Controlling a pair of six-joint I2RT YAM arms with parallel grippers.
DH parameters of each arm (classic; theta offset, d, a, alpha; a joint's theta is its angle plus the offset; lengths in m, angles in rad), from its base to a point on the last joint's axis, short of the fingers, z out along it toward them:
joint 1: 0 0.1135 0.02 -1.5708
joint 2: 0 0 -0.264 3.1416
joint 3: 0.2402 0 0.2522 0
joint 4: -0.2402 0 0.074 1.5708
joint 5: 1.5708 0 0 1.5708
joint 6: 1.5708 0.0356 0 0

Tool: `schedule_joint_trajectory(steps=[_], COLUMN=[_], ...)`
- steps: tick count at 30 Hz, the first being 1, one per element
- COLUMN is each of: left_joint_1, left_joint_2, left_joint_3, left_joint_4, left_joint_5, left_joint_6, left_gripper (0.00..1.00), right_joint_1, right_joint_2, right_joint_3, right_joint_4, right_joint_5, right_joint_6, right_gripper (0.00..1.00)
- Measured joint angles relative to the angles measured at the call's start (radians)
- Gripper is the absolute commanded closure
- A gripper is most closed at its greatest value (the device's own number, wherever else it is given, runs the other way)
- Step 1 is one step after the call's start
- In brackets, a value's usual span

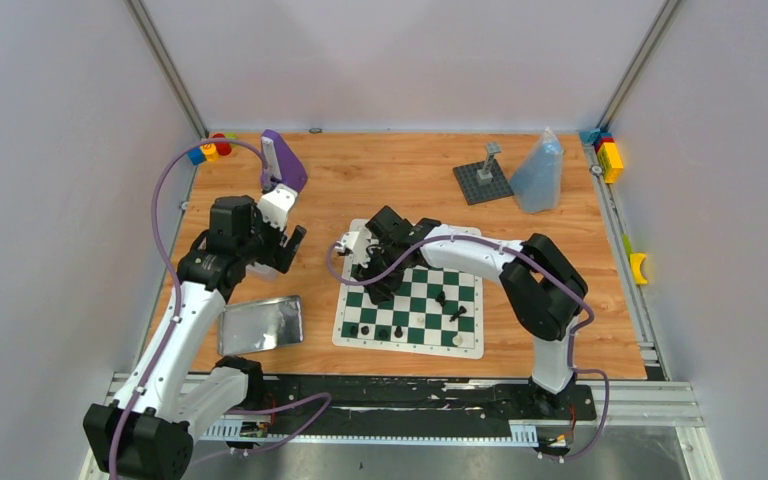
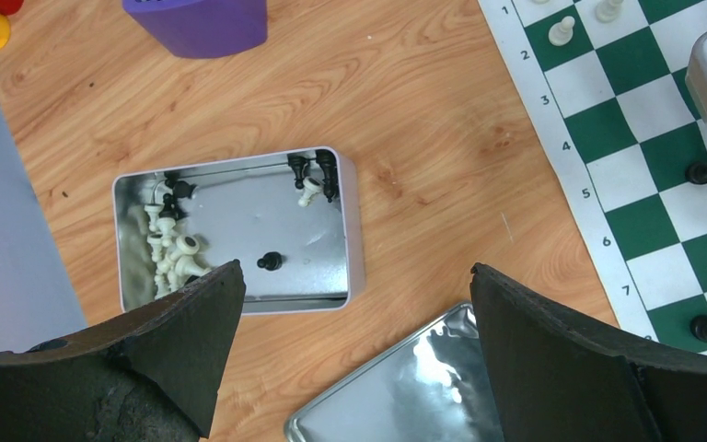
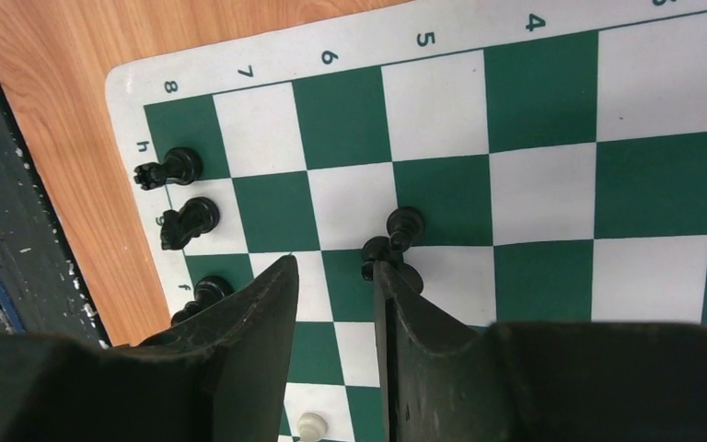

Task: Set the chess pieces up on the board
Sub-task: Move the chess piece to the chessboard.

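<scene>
Left fingers (image 2: 184, 322) gape near the tin (image 2: 354, 230); right fingers (image 3: 249, 341) narrowly parted over the board (image 3: 534, 92).

Bright even light, soft shadows, glare on tin lid (image 2: 396, 396).

Wooden table (image 1: 390, 185) with board (image 1: 417, 306), tin (image 2: 239, 216), lid (image 1: 260, 325), baseplate (image 1: 482, 184), plastic bag (image 1: 539, 176)

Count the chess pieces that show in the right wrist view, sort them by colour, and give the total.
Black chess pieces: 5
White chess pieces: 1
Total: 6
</scene>
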Motion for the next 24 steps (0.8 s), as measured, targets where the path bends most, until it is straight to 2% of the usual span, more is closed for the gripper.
schedule_joint_trajectory(steps=[7, 14, 24], left_joint_1=[0.003, 0.003, 0.003], left_joint_2=[0.000, 0.000, 0.000], left_joint_3=[0.000, 0.000, 0.000], left_joint_4=[0.003, 0.003, 0.003], left_joint_5=[-0.002, -0.002, -0.002], left_joint_6=[0.000, 0.000, 0.000], left_gripper=[0.00, 0.00, 0.00], right_joint_1=[0.004, 0.014, 0.026], right_joint_2=[0.008, 0.021, 0.043], right_joint_3=[0.000, 0.000, 0.000], right_joint_4=[0.005, 0.017, 0.022], right_joint_5=[0.038, 0.056, 0.066], right_joint_6=[-0.011, -0.024, -0.031], right_gripper=[0.67, 0.74, 0.97])
